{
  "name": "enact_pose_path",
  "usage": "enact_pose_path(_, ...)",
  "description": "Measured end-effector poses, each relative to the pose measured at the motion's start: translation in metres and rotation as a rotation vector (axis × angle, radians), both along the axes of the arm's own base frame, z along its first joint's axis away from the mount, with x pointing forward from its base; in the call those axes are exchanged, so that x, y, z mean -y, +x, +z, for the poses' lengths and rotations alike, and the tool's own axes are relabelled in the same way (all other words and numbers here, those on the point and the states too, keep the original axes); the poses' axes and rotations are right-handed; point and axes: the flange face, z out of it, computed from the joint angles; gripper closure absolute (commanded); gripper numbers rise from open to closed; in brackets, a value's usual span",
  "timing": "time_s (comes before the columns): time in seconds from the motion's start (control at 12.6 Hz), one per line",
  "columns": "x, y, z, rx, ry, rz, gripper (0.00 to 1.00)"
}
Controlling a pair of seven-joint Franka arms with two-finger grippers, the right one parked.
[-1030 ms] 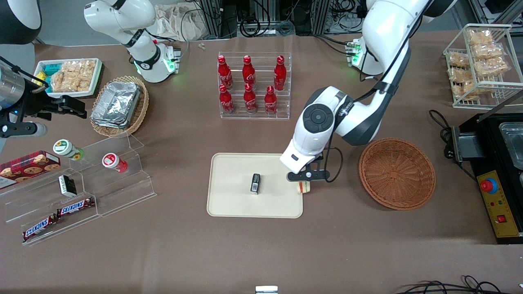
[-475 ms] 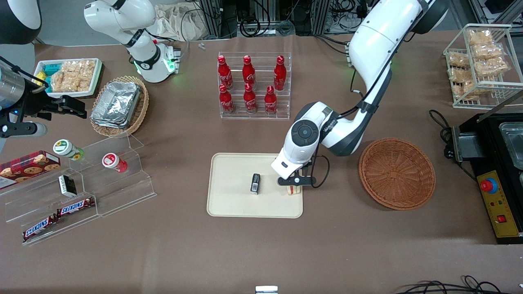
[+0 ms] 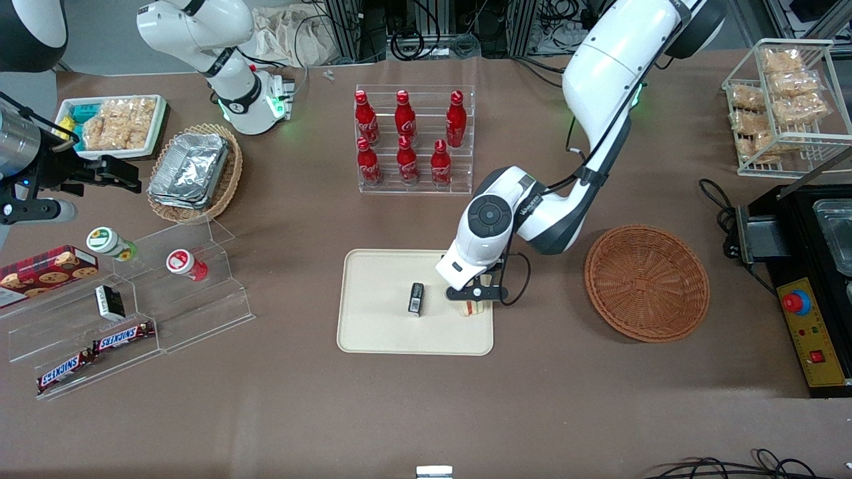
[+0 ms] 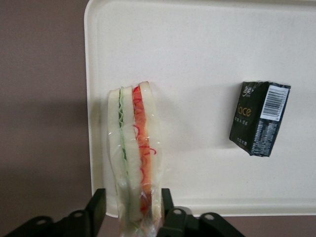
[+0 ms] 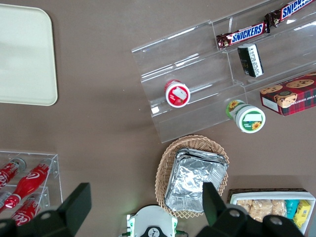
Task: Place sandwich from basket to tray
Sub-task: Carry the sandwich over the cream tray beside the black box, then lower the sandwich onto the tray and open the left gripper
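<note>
The sandwich (image 3: pixel 474 308), a wrapped white-bread wedge with red and green filling (image 4: pixel 133 148), stands on edge over the cream tray (image 3: pixel 379 326), close to the tray's rim at the working arm's end (image 4: pixel 90 98). My left gripper (image 3: pixel 474 296) is opening around the sandwich, one black finger on each side of its wrapped end (image 4: pixel 132 210). The round reddish-brown basket (image 3: pixel 646 283) sits beside the tray toward the working arm's end of the table, with nothing in it. Whether the sandwich touches the tray I cannot tell.
A small black packet (image 3: pixel 416 298) lies on the tray beside the sandwich (image 4: pixel 259 118). A clear rack of red cola bottles (image 3: pixel 413 140) stands farther from the camera than the tray. A stepped acrylic shelf with snacks (image 3: pixel 133 293) is toward the parked arm's end.
The gripper has carried the sandwich from just off the tray's edge to over the tray, toward the black packet. The arm's elbow swung the same way.
</note>
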Motion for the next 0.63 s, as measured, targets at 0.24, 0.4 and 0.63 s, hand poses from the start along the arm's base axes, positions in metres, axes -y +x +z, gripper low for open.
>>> enact_pose_path(0.24,-0.006,0.004,0.016,-0.021,0.029,0.006,0.00)
enact_pose_path(0.4,-0.021,0.010,0.055,-0.033,0.060,0.026,0.00)
enact_pose_path(0.63,-0.063,0.015,0.126,-0.047,0.100,0.060,0.00)
